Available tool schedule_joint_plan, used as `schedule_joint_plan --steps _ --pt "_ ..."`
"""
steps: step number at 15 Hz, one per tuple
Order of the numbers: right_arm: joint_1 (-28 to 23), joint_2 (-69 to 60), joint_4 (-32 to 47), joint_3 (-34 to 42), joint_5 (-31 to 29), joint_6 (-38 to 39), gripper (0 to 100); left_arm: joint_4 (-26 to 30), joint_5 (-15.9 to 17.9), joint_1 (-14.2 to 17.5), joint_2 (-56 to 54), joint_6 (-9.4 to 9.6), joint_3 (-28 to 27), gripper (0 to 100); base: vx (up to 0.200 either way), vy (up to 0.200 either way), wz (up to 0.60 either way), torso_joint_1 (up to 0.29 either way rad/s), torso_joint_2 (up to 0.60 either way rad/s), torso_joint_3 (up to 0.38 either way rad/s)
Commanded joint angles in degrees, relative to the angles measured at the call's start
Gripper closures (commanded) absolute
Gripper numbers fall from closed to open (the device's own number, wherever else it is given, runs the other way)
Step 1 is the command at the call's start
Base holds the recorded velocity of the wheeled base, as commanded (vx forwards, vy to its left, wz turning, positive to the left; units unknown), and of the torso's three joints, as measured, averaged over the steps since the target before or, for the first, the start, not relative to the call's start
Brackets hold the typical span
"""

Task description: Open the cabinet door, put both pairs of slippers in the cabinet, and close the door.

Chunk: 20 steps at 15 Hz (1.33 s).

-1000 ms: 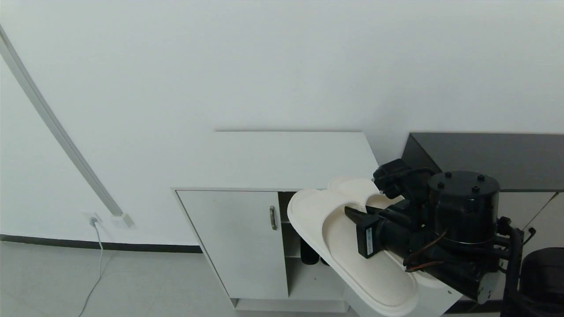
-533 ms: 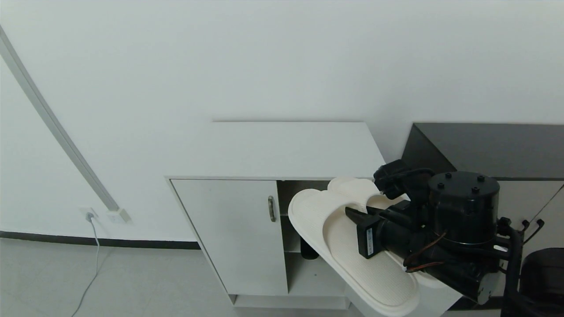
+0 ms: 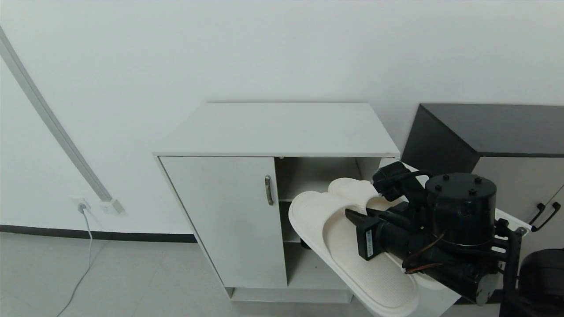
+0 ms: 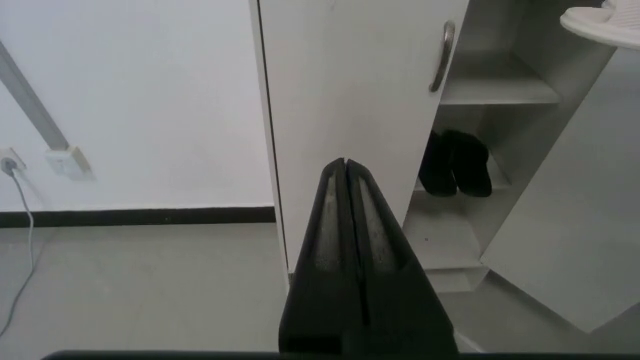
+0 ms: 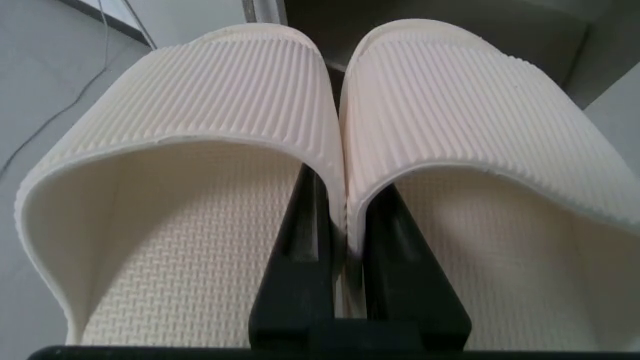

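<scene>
The white cabinet [image 3: 282, 127] stands open, a dark slipper pair [image 4: 455, 165] shelved inside. The right gripper [image 5: 343, 215] pinches the cream ribbed foam slippers [image 3: 335, 229] at the opening's five o'clock; shelving and closing remain. The left gripper [image 4: 346, 175] is pressed together.

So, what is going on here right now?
The right end effector holds a pair of cream slippers, pinched together, in front of the cabinet. The right door is open and the left door is shut. A dark pair stands inside, low down. The left end effector is shut and holds nothing.
</scene>
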<state>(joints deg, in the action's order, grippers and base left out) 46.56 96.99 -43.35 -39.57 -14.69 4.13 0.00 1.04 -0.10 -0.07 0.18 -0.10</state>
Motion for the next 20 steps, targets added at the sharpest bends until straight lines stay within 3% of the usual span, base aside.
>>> schedule_joint_plan --steps 1,12,20 --pt "0.03 0.31 -0.07 0.02 0.01 0.00 100 0.00 0.02 0.01 0.07 -0.01 0.01 100 0.000 0.000 0.00 -0.217 0.54 0.315" --pt "0.03 1.10 -0.07 0.37 0.19 0.09 100 0.00 0.02 0.01 0.07 -0.01 0.01 100 0.000 0.000 0.00 -0.179 0.50 0.318" --pt "0.47 3.12 -0.60 0.64 -0.08 0.17 100 0.00 0.02 0.01 0.07 -0.01 0.01 100 0.000 0.000 0.00 -0.099 0.45 0.355"
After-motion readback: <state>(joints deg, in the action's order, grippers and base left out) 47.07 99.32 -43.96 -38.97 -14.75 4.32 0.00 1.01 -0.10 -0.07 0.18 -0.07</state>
